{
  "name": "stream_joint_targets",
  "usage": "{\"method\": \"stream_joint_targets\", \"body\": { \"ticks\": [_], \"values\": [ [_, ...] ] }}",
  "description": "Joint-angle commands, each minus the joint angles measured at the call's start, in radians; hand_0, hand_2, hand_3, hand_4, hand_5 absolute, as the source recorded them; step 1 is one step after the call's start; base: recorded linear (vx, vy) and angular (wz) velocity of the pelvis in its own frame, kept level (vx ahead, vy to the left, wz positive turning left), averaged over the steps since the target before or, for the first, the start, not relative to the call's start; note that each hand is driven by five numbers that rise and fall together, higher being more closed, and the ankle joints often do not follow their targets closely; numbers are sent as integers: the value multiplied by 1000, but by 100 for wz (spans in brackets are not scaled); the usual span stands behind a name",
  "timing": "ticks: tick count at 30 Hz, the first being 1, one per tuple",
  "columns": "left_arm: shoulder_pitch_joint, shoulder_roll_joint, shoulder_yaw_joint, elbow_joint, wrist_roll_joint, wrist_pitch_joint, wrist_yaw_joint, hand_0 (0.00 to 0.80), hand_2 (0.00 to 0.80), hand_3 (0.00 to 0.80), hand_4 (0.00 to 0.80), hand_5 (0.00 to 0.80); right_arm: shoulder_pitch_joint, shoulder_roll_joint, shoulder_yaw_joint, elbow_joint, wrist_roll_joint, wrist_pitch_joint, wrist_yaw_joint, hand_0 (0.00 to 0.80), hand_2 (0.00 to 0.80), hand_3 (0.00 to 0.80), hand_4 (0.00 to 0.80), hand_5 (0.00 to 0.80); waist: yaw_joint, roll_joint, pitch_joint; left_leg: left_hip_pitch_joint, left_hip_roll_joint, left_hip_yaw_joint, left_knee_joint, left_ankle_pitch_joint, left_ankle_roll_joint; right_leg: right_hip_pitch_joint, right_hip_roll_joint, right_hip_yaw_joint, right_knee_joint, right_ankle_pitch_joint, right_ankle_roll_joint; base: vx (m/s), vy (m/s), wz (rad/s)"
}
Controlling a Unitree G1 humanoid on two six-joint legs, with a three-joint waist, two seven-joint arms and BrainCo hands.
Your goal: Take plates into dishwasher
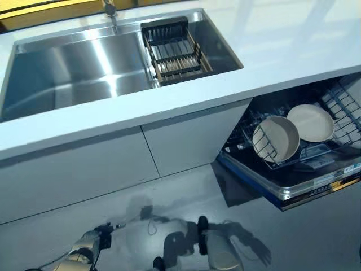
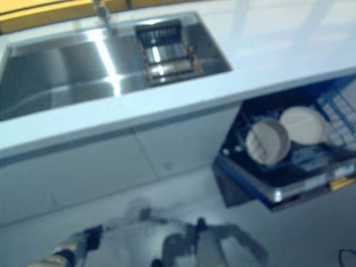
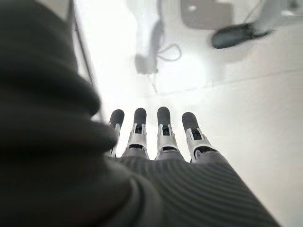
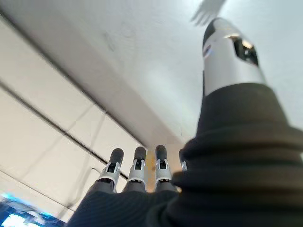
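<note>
Two cream plates (image 1: 276, 138) (image 1: 311, 122) stand upright side by side in the wire rack (image 1: 341, 107) of the open dishwasher (image 1: 293, 189) under the counter at the right. My left hand (image 1: 97, 239) hangs low at the bottom left, far from the plates; in the left wrist view its fingers (image 3: 163, 130) are straight over the floor and hold nothing. My right hand (image 4: 137, 175) shows only in the right wrist view, with straight fingers (image 4: 159, 165) and nothing in it, facing the pale cabinet front.
A steel sink (image 1: 67, 73) is set in the white countertop (image 1: 282, 45). A dark wire drainer (image 1: 175, 51) lies across its right end with no dishes in it, below the tap (image 1: 110, 11). White cabinet doors (image 1: 113, 164) stand under the counter.
</note>
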Motion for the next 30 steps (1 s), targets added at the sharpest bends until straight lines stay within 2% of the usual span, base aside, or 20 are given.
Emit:
{"method": "stream_joint_targets", "body": {
  "ticks": [1, 2, 5, 6, 7, 9, 11, 12, 13, 14, 16, 19, 20, 21, 22, 23, 24, 26, 27, 30],
  "values": [
    [12, 33, 12, -12, -24, -20, 4, 0, 0, 0, 0, 0, -9, -58, 70, 61, -17, -36, -17, 0, 0, 0, 0, 0, 7, -2, -24, 126, -7, 46, 142, -81, 18, -7, 31, -28, -111, 107, 38, -267, 152, 3],
    [-4, 31, 4, -32, -23, -14, 15, 0, 0, 0, 0, 0, -11, -53, 76, 60, -3, -55, -44, 0, 0, 0, 0, 0, 1, -14, -26, 120, -10, 73, 183, -108, 24, -6, 13, -20, -112, 119, 49, -203, 112, 11],
    [-13, 33, -16, -64, -20, -16, 33, 0, 0, 0, 0, 0, -19, -23, 90, 38, 21, -75, -77, 0, 0, 0, 0, 0, 4, -43, -20, 103, -26, 111, 223, -168, 43, 2, -19, -21, -165, 165, 89, -116, 14, -2],
    [-13, 40, -23, -70, -13, -11, 33, 0, 0, 0, 0, 0, -16, -9, 92, 24, 28, -89, -53, 0, 0, 0, 0, 0, 8, -53, -15, 95, -31, 130, 231, -175, 48, 11, -28, -43, -200, 181, 102, -146, 2, -29],
    [-3, 48, -26, -63, 5, -6, 28, 0, 0, 0, 0, 0, -3, 7, 88, 7, 18, -125, -36, 0, 0, 0, 0, 0, 20, -52, -9, 99, -32, 156, 222, -170, 47, 30, -29, -94, -244, 199, 114, -214, 20, -39],
    [26, 63, -13, -46, -4, 4, 26, 0, 0, 0, 0, 0, 18, 31, 84, -5, -21, -154, -29, 0, 0, 0, 0, 0, 37, -53, -6, 105, -42, 187, 188, -138, 51, 41, -49, -147, -200, 204, 120, -264, 16, -55],
    [48, 81, 14, -35, -7, 22, 19, 0, 0, 0, 0, 0, 37, 57, 80, -9, -19, -176, -35, 0, 0, 0, 0, 0, 55, -43, -8, 86, -39, 184, 160, -100, 64, 63, -75, -101, -88, 183, 106, -303, -52, -71],
    [66, 90, 33, -34, 9, 43, 12, 0, 0, 0, 0, 0, 60, 87, 70, -17, -7, -188, -62, 0, 0, 0, 0, 0, 61, -28, -10, 59, -23, 160, 150, -68, 72, 73, -96, -21, 3, 167, 90, -241, -103, -29],
    [72, 92, 41, -32, 19, 48, 8, 0, 0, 0, 0, 0, 69, 97, 68, -19, 6, -197, -79, 0, 0, 0, 0, 0, 66, -22, -11, 48, -16, 153, 150, -58, 74, 76, -104, 5, 31, 158, 84, -356, -206, 6],
    [82, 96, 55, -22, 30, 57, 1, 0, 0, 0, 0, 0, 80, 129, 62, -26, 40, -214, -118, 0, 0, 0, 0, 0, 89, -8, -14, -6, 16, 128, 168, -30, 74, 128, -134, 47, 54, 118, 61, -305, -258, 24],
    [91, 89, 73, -5, 28, 59, 7, 0, 0, 0, 0, 0, 71, 161, 63, -32, 73, -235, -164, 0, 0, 0, 0, 0, 124, -7, -25, -71, 49, 104, 210, -18, 68, 199, -188, 59, 5, 96, 48, -298, -388, 41],
    [121, 86, 104, 11, 54, 43, 11, 0, 0, 0, 0, 0, 42, 208, 82, -32, 58, -246, -204, 0, 0, 0, 0, 0, 164, -24, -31, -104, 97, 84, 285, -55, 42, 227, -278, 57, -65, 145, 84, -140, -397, -14],
    [123, 89, 105, 11, 56, 42, 11, 0, 0, 0, 0, 0, 37, 210, 86, -32, 57, -247, -206, 0, 0, 0, 0, 0, 166, -26, -30, -105, 106, 86, 294, -59, 38, 224, -286, 57, -71, 150, 89, -97, -401, -57],
    [127, 95, 105, 6, 63, 33, 10, 0, 0, 0, 0, 0, 23, 217, 97, -32, 55, -250, -210, 0, 0, 0, 0, 0, 169, -33, -24, -111, 137, 83, 315, -69, 25, 216, -297, 68, -87, 161, 107, -99, -504, -60],
    [125, 106, 103, -13, 52, 29, 11, 0, 0, 0, 0, 0, 13, 230, 112, -37, 64, -257, -222, 0, 0, 0, 0, 0, 172, -39, -16, -123, 173, 78, 337, -71, 13, 204, -286, 80, -73, 144, 120, -126, -619, -58],
    [119, 110, 100, -43, 40, 43, 15, 0, 0, 0, 0, 0, 14, 237, 116, -47, 73, -261, -239, 0, 0, 0, 0, 0, 176, -42, -15, -138, 202, 84, 343, -58, 3, 212, -266, 63, -67, 103, 130, -114, -522, -37],
    [113, 108, 93, -62, 23, 51, 19, 0, 0, 0, 0, 0, 19, 245, 120, -55, 77, -269, -254, 0, 0, 0, 0, 0, 173, -40, -14, -146, 217, 74, 339, -39, -5, 215, -248, 66, -55, 78, 133, -96, -399, -29],
    [88, 93, 68, -88, 10, 53, -3, 0, 0, 0, 0, 0, 32, 265, 130, -80, 110, -276, -266, 0, 0, 0, 0, 0, 157, -25, -7, -139, 241, 55, 276, 28, -25, 206, -196, 85, -13, 17, 136, -95, -312, -16],
    [77, 86, 61, -90, 18, 53, -15, 0, 0, 0, 0, 0, 36, 268, 131, -88, 128, -282, -270, 0, 0, 0, 0, 0, 152, -23, -3, -133, 244, 50, 250, 49, -31, 204, -185, 87, -7, 5, 136, -101, -284, 22],
    [50, 43, 31, -60, 3, 18, -2, 0, 0, 0, 0, 0, 17, 265, 137, -98, 200, -291, -283, 0, 0, 0, 0, 0, 142, -14, 14, -130, 260, 24, 152, 126, -54, 204, -132, 71, -4, -47, 123, -94, -292, 28]
  ]
}}
